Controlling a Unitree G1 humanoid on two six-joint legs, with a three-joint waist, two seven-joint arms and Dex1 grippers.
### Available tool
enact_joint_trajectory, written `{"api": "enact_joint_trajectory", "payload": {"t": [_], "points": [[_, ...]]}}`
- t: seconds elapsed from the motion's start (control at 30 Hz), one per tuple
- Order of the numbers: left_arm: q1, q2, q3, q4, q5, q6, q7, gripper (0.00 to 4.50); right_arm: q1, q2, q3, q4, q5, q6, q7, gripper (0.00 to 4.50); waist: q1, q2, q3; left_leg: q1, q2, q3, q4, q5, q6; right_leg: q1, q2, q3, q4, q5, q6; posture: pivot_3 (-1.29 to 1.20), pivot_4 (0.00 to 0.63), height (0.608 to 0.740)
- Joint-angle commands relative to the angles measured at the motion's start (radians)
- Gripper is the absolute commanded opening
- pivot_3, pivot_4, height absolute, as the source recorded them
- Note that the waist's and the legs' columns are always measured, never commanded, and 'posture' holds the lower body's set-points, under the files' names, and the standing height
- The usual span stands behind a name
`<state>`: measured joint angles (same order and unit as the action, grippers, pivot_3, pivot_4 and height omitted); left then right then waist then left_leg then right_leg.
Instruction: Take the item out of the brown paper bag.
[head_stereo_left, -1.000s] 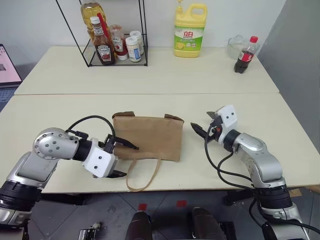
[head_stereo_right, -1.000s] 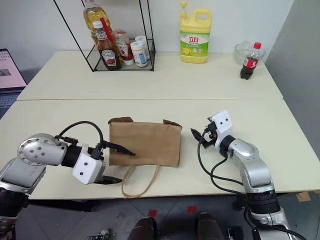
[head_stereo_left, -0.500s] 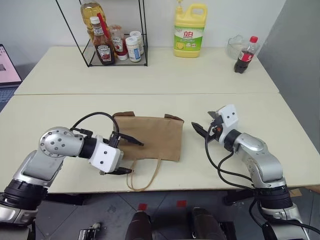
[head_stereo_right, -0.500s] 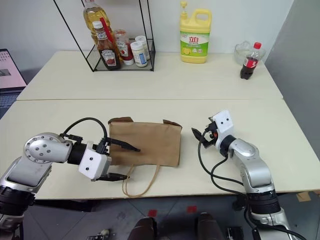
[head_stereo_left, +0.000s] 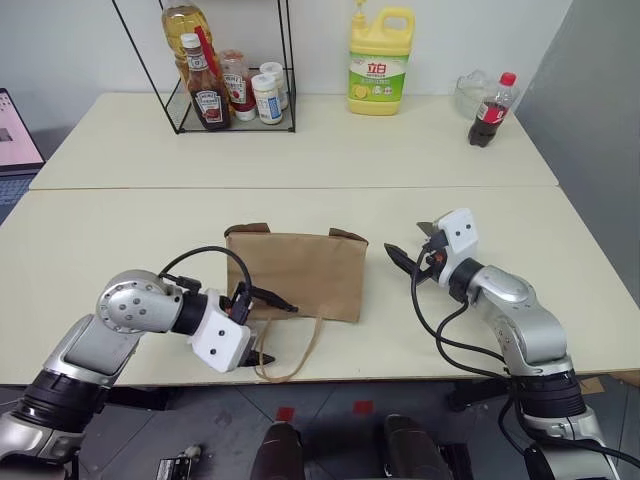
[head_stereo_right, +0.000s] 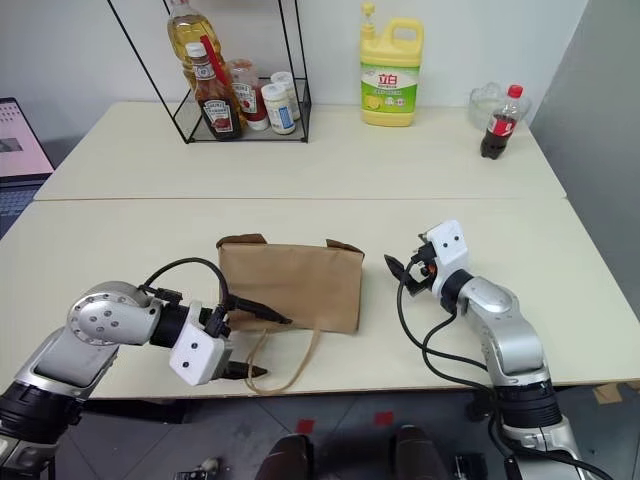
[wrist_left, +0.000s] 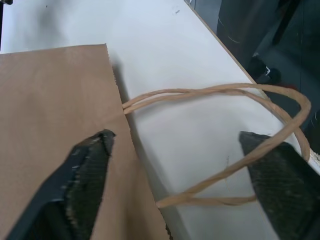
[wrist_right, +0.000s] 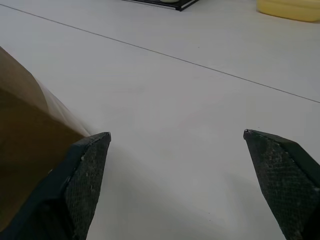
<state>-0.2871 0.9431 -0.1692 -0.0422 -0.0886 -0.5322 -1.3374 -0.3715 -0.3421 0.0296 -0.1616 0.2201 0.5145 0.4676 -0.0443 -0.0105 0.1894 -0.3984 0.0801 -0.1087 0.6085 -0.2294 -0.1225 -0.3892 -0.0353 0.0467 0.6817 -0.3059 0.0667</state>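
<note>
Jug (head_stereo_left: 379, 60), cola (head_stereo_left: 491, 110), wire rack (head_stereo_left: 232, 75) w/ sauces.

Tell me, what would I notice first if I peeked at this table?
Probably the brown paper bag lying flat in the middle of the table, its loop handle trailing toward the near edge. The left gripper reaches in at that handle end with its jaws open, one finger over the bag. The right gripper waits open just off the bag's right side, and a yellow jug stands at the back.
</note>
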Motion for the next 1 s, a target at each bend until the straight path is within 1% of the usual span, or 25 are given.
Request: {"api": "enact_joint_trajectory", "payload": {"t": [0.03, 0.13, 0.3, 0.33, 0.37, 0.43, 0.5, 0.57, 0.67, 0.77, 0.83, 0.9, 1.0], "points": [[-0.017, -0.002, -0.005, -0.001, -0.004, -0.018, 0.01, 2.97, -0.008, -0.005, -0.027, -0.036, 0.008, -0.004, -0.012, 4.5, 0.0, 0.0, 0.0, 0.0, 0.0, 0.0, 0.0, 0.0, 0.0, 0.0, 0.0, 0.0, 0.0, 0.0, 0.0, 0.0, 0.15, 0.74], [-0.025, -0.01, -0.006, 0.001, -0.016, -0.003, 0.009, 2.0, -0.008, -0.006, -0.027, -0.037, 0.009, -0.003, -0.014, 4.5, 0.0, 0.0, 0.0, 0.0, 0.0, 0.0, 0.0, 0.0, 0.0, 0.0, 0.0, 0.0, 0.0, 0.0, 0.0, 0.0, 0.15, 0.74], [-0.05, -0.034, 0.008, -0.012, -0.036, 0.091, 0.029, 0.42, 0.002, -0.015, -0.028, -0.046, 0.009, -0.002, -0.011, 4.5, 0.0, 0.0, 0.0, 0.0, 0.0, 0.0, 0.0, 0.0, 0.0, 0.0, 0.0, 0.0, 0.0, 0.0, 0.0, 0.0, 0.15, 0.74], [-0.06, -0.048, 0.017, -0.02, -0.057, 0.167, 0.049, 0.09, 0.008, -0.023, -0.024, -0.049, 0.005, -0.005, -0.005, 4.5, 0.001, 0.0, 0.0, 0.0, 0.0, 0.0, 0.0, 0.0, 0.0, 0.0, 0.0, 0.0, 0.0, 0.0, 0.0, 0.0, 0.15, 0.74], [-0.069, -0.062, 0.027, -0.028, -0.077, 0.239, 0.071, 0.02, 0.015, -0.031, -0.02, -0.053, 0.002, -0.008, 0.002, 4.5, 0.002, 0.0, 0.0, 0.0, 0.0, 0.0, 0.0, 0.0, 0.0, 0.0, 0.0, 0.0, 0.0, 0.0, 0.0, 0.0, 0.15, 0.74], [-0.089, -0.085, 0.041, -0.043, -0.103, 0.373, 0.115, 0.02, 0.041, -0.059, -0.015, -0.073, -0.001, -0.012, 0.024, 4.5, 0.003, 0.0, 0.0, 0.0, 0.0, 0.0, 0.001, 0.0, 0.0, 0.0, 0.0, 0.0, 0.0, 0.0, 0.0, 0.0, 0.15, 0.74], [-0.096, -0.092, 0.047, -0.06, -0.104, 0.439, 0.137, 0.02, 0.07, -0.086, -0.016, -0.099, 0.004, -0.011, 0.044, 4.5, 0.002, 0.0, 0.0, 0.0, 0.0, 0.0, 0.001, 0.0, 0.0, 0.001, 0.0, 0.0, 0.0, 0.0, 0.0, 0.0, 0.15, 0.74], [-0.091, -0.103, 0.058, -0.102, -0.133, 0.559, 0.178, 0.02, 0.142, -0.147, -0.022, -0.164, 0.016, -0.029, 0.107, 4.5, 0.003, 0.0, 0.0, 0.0, 0.0, 0.0, 0.001, 0.0, 0.0, 0.001, 0.0, 0.0, 0.0, 0.0, 0.0, 0.0, 0.15, 0.74], [-0.096, -0.125, 0.076, -0.154, -0.181, 0.727, 0.233, 0.02, 0.257, -0.248, -0.01, -0.244, -0.008, -0.142, 0.208, 4.5, 0.007, 0.0, 0.0, 0.0, 0.0, -0.001, 0.001, 0.0, 0.0, 0.001, 0.0, 0.0, 0.0, 0.0, 0.0, 0.0, 0.15, 0.74], [-0.116, -0.148, 0.09, -0.169, -0.21, 0.848, 0.279, 0.02, 0.356, -0.337, 0.032, -0.276, -0.074, -0.348, 0.3, 4.5, 0.01, -0.001, 0.0, 0.001, 0.0, -0.001, 0.001, 0.0, 0.0, 0.002, 0.0, 0.0, 0.0, 0.0, 0.0, 0.0, 0.15, 0.74], [-0.13, -0.163, 0.098, -0.173, -0.228, 0.912, 0.301, 0.02, 0.392, -0.377, 0.067, -0.268, -0.135, -0.497, 0.336, 4.5, 0.01, -0.001, 0.0, 0.002, 0.0, -0.001, 0.002, 0.0, 0.0, 0.003, 0.0, 0.0, 0.0, 0.0, 0.001, 0.0, 0.15, 0.74], [-0.146, -0.18, 0.102, -0.177, -0.249, 0.976, 0.319, 0.02, 0.395, -0.405, 0.115, -0.218, -0.228, -0.711, 0.347, 4.5, 0.01, -0.001, -0.001, 0.002, 0.0, -0.001, 0.002, 0.0, 0.0, 0.003, 0.0, 0.0, 0.0, 0.0, 0.001, 0.0, 0.15, 0.74], [-0.166, -0.198, 0.101, -0.179, -0.259, 1.023, 0.334, 0.02, 0.347, -0.4, 0.175, -0.122, -0.339, -0.974, 0.318, 4.5, 0.01, -0.001, -0.001, 0.002, 0.0, -0.001, 0.003, 0.0, 0.0, 0.004, 0.0, 0.0, 0.0, 0.0, 0.001, 0.0, 0.15, 0.74]]}}
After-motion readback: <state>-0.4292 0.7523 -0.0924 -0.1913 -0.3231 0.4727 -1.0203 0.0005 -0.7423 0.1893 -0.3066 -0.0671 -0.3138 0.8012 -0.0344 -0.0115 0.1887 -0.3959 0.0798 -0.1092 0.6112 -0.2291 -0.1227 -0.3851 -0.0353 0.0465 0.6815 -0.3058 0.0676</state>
